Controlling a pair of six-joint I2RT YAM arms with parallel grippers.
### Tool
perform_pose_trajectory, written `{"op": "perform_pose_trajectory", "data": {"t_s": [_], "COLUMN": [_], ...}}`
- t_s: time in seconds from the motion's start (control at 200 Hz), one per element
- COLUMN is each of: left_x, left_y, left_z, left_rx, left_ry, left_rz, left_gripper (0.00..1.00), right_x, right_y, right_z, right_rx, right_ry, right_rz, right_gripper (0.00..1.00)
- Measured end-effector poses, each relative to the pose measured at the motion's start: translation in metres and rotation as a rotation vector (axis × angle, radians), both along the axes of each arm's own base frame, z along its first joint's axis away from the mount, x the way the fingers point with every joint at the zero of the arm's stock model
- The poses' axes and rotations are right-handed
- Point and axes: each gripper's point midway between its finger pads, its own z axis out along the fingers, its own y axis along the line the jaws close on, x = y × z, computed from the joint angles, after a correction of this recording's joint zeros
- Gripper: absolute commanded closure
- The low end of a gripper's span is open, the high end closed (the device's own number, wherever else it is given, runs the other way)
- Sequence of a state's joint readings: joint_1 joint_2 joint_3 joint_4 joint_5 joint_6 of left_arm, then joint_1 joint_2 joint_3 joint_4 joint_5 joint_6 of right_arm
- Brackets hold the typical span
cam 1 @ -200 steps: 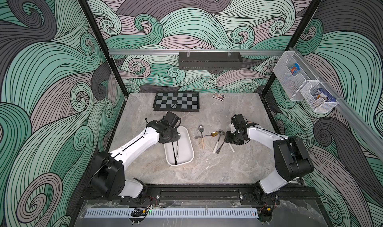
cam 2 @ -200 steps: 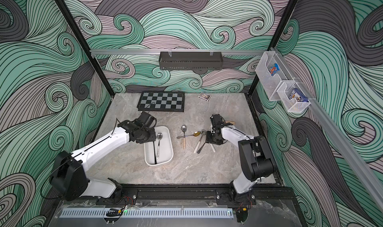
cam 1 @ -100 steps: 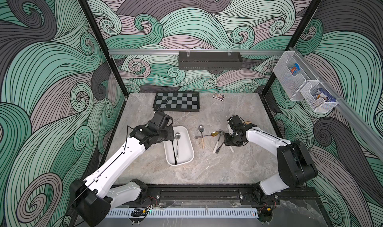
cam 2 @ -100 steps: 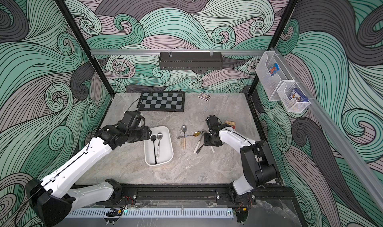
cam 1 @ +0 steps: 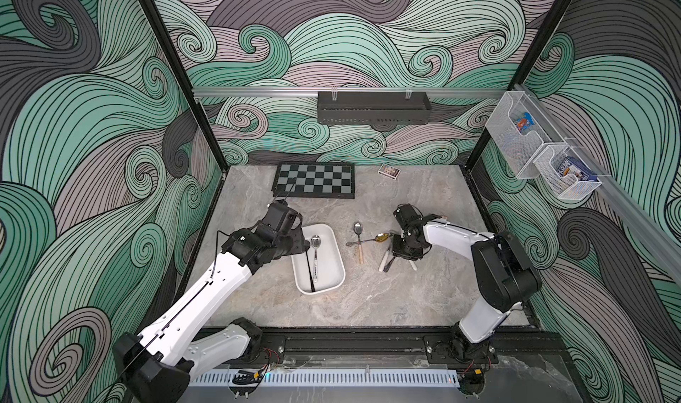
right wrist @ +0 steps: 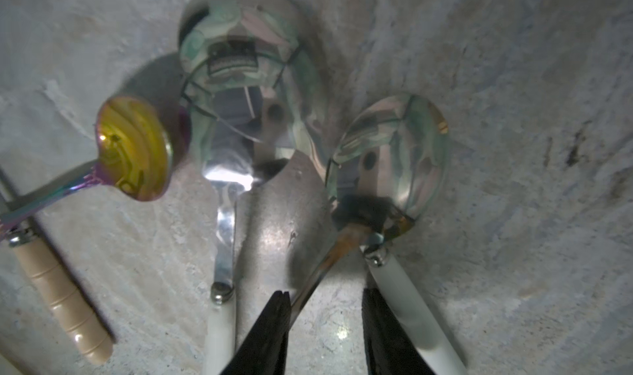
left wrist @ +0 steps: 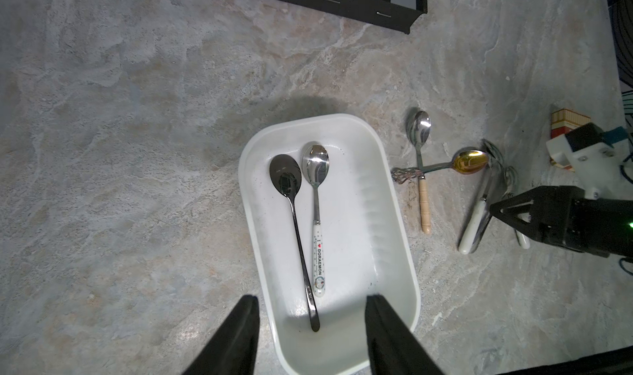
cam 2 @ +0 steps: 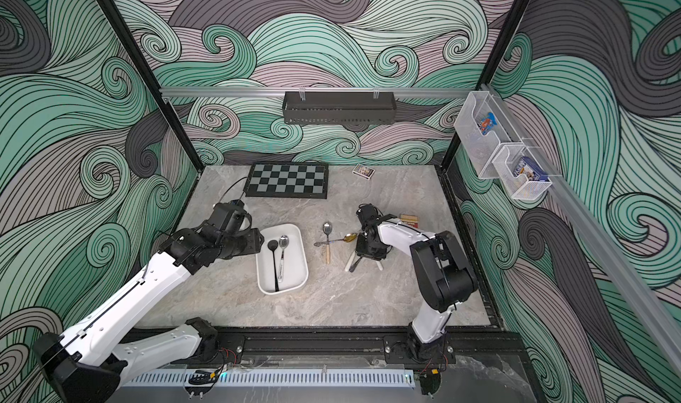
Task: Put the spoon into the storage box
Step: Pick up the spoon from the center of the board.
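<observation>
- Right gripper, right of the storage box: jaws apart, with the thin steel handle of a spoon between them, not yet clamped.
- Left gripper: jaws apart, empty, over the storage box end.

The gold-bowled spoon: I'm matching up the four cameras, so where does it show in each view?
In a top view: gold-bowled spoon mid-table, right of the storage box.
In a top view: gold-bowled spoon in the same spot.
Left wrist: gold-bowled spoon past the storage box's long wall.
Right wrist: gold-bowled spoon beside a white-handled spoon, by its bowl.
Shared landmark: the wooden-handled spoon its handle crosses, in all four views.
</observation>
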State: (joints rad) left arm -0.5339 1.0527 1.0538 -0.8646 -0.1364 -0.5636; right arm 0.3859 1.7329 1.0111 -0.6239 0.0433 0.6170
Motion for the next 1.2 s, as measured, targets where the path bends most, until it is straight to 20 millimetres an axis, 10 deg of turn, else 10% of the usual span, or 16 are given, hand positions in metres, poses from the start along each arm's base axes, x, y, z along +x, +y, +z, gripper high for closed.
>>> {"op": "perform_pose_trajectory", "data": {"t_s": [0.715,1.061,1.201], "left_x": [-0.008,-0.017,-0.019], "left_y": [0.014,0.023,0.033], "left_z": [-0.002,0.0,0.0], "left_rx": [0.066,0.083,0.124], "left_ry": [-0.003,-0.013,-0.018], "left_rz": [-0.005,0.006,0.033], "left_gripper": [0.45,0.45,0.43], "right_x": [0.004,0.004,0.003], "right_y": [-0.002,0.002,0.035], "right_z": [0.005,0.059,0.089], "right_rx": [-0.004,0.052,0.089], "right_ry": [-0.025,-0.176,-0.231], "right_rz": [-0.036,0.035,0.167], "right_gripper": [0.97,1.0,1.0]}}
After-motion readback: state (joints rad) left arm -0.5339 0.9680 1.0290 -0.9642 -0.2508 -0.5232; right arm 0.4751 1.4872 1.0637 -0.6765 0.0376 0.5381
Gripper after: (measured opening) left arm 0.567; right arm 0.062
